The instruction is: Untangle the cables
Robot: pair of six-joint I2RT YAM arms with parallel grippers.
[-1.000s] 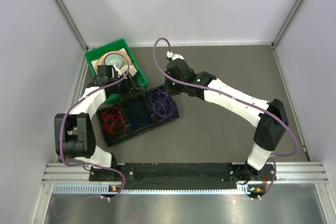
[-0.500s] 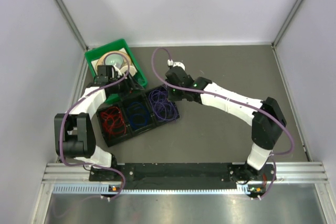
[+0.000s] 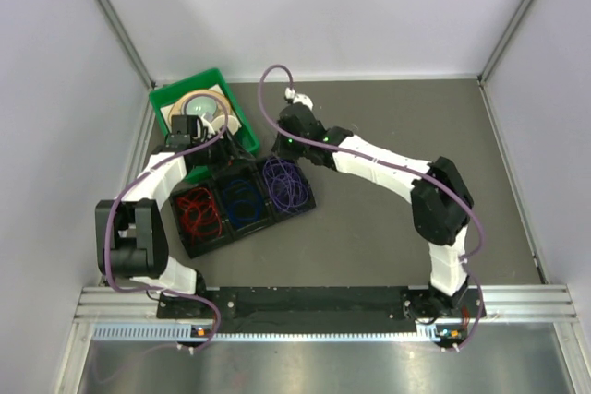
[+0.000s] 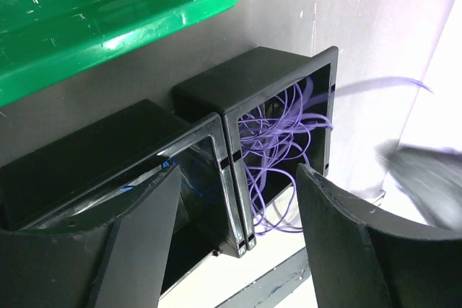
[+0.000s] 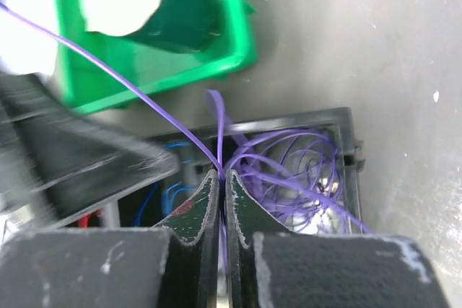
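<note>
On the table, toward 9 o'clock: tray (image 4: 115, 142), black, three compartments in a row; bin (image 4: 166, 23), green, just beyond its 11 o'clock corner
Red cables (image 3: 199, 212): loose coil in the tray's 9 o'clock compartment
Blue cables (image 3: 242, 200): loose coil in the middle compartment
Purple cables (image 3: 284, 184): tangled loops in the 3 o'clock compartment; some strands rise over its rim
Right gripper (image 5: 222, 178): above the 12 o'clock edge of the purple compartment; fingers clenched on a purple strand, which passes between the tips; from the pinch one strand runs taut toward 10 o'clock across the bin (seen from the right wrist), others drop back into the coil
Left gripper (image 4: 238, 174): over the seam between bin and tray, near the middle of the tray's 12 o'clock edge; fingers released, spread wide; the wall between the blue and purple compartments shows between them
Arms: left one bent along the table's 9 o'clock side; right one reaching across from 5 o'clock
</note>
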